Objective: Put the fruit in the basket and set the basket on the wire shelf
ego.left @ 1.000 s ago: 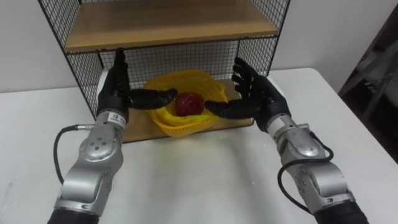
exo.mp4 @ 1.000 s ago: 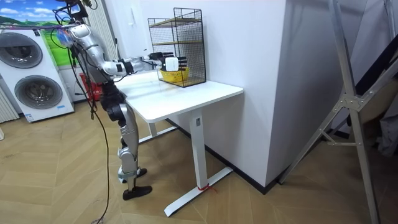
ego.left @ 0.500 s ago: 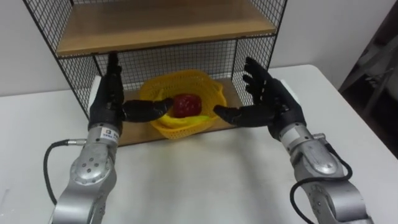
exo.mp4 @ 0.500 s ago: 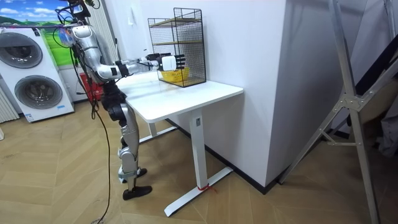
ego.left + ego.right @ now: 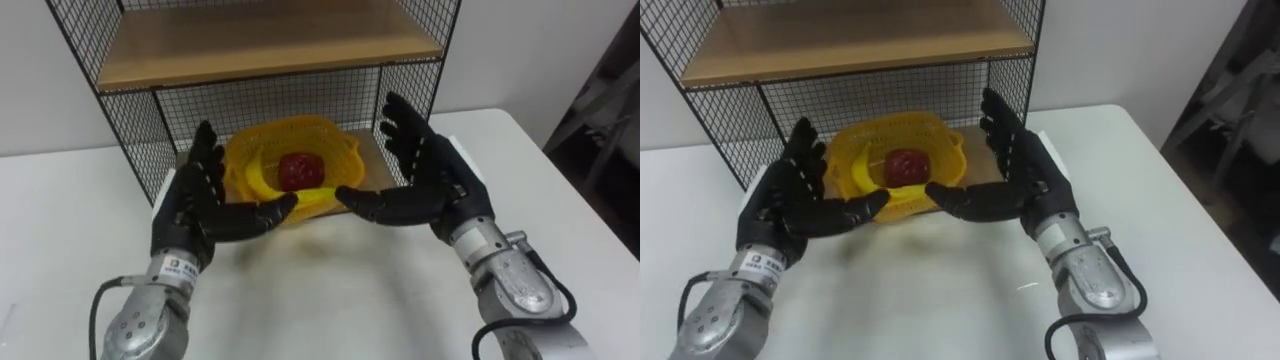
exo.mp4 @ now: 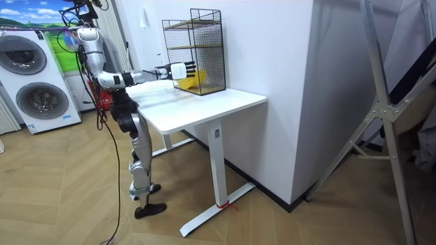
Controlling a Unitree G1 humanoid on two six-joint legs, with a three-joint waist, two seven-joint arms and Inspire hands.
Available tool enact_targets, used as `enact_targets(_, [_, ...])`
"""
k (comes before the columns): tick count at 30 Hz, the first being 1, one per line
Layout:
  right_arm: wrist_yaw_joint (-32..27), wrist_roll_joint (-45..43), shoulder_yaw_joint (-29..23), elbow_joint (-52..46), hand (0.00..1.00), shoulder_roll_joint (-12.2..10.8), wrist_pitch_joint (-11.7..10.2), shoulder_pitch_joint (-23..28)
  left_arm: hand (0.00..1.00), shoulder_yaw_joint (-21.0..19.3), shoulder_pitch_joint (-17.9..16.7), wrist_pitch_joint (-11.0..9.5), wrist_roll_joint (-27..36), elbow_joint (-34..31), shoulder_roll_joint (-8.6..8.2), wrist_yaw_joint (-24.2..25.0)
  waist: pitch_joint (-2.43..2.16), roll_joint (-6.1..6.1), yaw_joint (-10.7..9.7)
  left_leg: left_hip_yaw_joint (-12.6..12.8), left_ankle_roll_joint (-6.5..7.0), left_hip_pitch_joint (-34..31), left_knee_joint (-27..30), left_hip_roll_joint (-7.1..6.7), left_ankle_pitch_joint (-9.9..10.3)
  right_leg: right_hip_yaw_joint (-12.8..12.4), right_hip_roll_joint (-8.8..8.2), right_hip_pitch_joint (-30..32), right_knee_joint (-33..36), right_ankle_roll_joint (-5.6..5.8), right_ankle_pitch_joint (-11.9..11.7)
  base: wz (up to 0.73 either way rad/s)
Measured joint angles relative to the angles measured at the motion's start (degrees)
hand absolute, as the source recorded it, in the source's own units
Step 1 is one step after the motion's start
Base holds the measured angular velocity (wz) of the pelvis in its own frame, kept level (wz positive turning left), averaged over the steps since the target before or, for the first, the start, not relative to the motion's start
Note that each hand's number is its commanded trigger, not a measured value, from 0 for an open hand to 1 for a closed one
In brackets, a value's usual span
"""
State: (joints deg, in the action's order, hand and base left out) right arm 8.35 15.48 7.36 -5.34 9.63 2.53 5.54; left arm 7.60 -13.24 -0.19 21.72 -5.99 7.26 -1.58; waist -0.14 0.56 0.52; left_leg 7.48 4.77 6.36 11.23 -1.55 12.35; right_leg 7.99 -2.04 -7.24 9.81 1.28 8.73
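The yellow basket is sitting on the wire shelf's bottom board with the red fruit lying inside, so the job is looking as good as done. The left hand and right hand are hovering just before it, fingers spread, gripping nothing.

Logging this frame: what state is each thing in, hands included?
basket: upright on the wire shelf's lower board, holding the fruit.
red fruit: lying inside the basket.
wire shelf: upright on the white table, open front facing the robot.
left hand: open, in front of the basket's left side, holding nothing.
right hand: open, in front of the basket's right side, holding nothing.
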Motion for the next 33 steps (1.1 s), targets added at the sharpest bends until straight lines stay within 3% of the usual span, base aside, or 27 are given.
enact_targets(6, [0.7, 0.6, 0.3, -1.8, 0.00, -1.4, -2.4, 3.4, 0.00, 1.8, -2.8, -1.6, 0.0, -0.1, -0.02, 0.8, -0.12, 0.41, 0.1, -0.1, 0.00, -0.8, 0.4, 0.02, 0.0, 0.0, 0.07, 0.4, -0.1, -0.05, 0.0, 0.01])
enact_targets(9, [1.5, 2.6, 0.3, -3.2, 0.00, -1.4, -4.7, 5.6, 0.00, 1.6, -3.9, -3.5, 0.0, -0.1, 0.02, 2.4, -0.12, 0.25, 0.1, -0.2, 0.00, -0.8, 0.5, 0.03, 0.0, 0.0, 0.11, 0.2, -0.1, -0.05, 0.0, 0.00])
enact_targets(12, [1.9, 2.6, -0.7, -4.9, 0.00, -1.1, -6.0, 7.8, 0.00, 1.3, -4.6, -4.2, 0.2, -0.1, 0.23, 3.8, 0.12, -0.23, 0.1, -0.1, -0.01, -0.9, 0.2, 0.02, 0.0, 0.0, 0.10, 0.3, -0.1, -0.05, 0.0, 0.00])
enact_targets(15, [1.7, 2.6, -2.1, -6.0, 0.00, -0.5, -7.7, 11.7, 0.00, 1.0, -7.3, -5.3, 0.2, -1.0, 0.34, 4.5, -0.07, -0.82, 0.3, -0.2, -0.01, -0.9, 0.0, 0.03, 0.0, 0.1, 0.12, 0.2, -0.1, -0.05, 0.0, 0.00])
enact_targets(21, [1.7, 2.6, -4.3, -6.2, 0.00, -0.2, -9.0, 14.4, 0.00, -1.5, -12.3, -7.8, -1.5, -3.7, 0.46, 4.5, -0.05, -0.71, 0.1, -0.4, -0.07, -0.9, 0.0, 0.06, 0.0, 0.2, 0.17, 0.2, -0.1, -0.06, 0.0, 0.00])
enact_targets(27, [-2.2, 1.7, -6.5, -6.7, 0.00, -0.5, -10.4, 17.1, 0.00, -3.4, -16.2, -9.8, -8.6, -5.3, 0.33, -0.5, -0.26, -0.31, 1.0, -1.7, -0.08, -1.7, 0.4, -0.14, 0.0, 1.0, 0.12, 0.4, 0.0, -0.05, 0.0, 0.08])
enact_targets(33, [-3.9, 0.0, -7.1, -6.8, 0.00, -0.6, -12.2, 18.6, 0.00, -6.9, -17.0, -12.4, -12.0, -5.3, 0.18, -5.0, -0.22, -0.42, 1.5, -2.3, -0.14, -1.7, 0.4, -0.17, -0.1, 1.7, 0.13, 0.1, -0.1, -0.05, 0.0, 0.05])
